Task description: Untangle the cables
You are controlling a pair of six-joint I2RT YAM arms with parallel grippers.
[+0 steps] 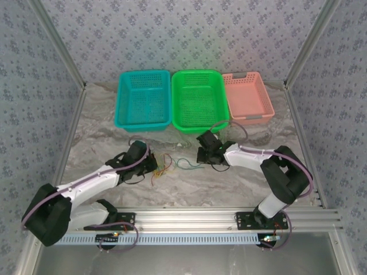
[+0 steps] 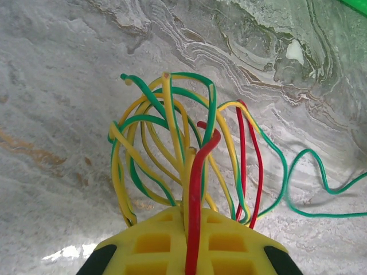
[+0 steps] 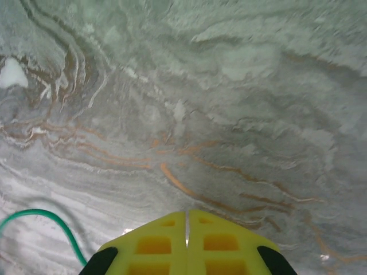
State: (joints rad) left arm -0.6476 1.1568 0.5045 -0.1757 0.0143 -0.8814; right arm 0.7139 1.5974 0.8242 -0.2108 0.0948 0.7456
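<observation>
A marbled grey worktop (image 1: pixel 189 186) carries everything. Three baskets (image 1: pixel 199 98), teal, green and pink, stand in a row well beyond both sets of fingers.

The left arm (image 1: pixel 86 186) lies low and stretched out from its base toward the middle. The right arm (image 1: pixel 275 172) is folded at the elbow, with its forearm reaching back toward the middle, so the two wrists face each other.

The cables (image 2: pixel 172 143) are a loose knot of thin yellow, green and red loops that fans out just ahead of the left fingers (image 2: pixel 152 243). These fingers are closed on the near end of the knot, with a red strand and a yellow one pinched in the seam between them.

The wires look very light and springy. They hold their curves, so they are likely to snag on each other rather than slide free, and a thin strand could slip out of a weak pinch. A free end or the outer arc of a single loop looks like the best place to take hold, not the crossed middle.

One green cable (image 1: pixel 186 165) trails away from the knot and lies flat between the two sets of fingers. In the right wrist view it curves just beside the right fingers (image 3: pixel 155 243). Those fingers are closed on the green cable, low over bare worktop.
</observation>
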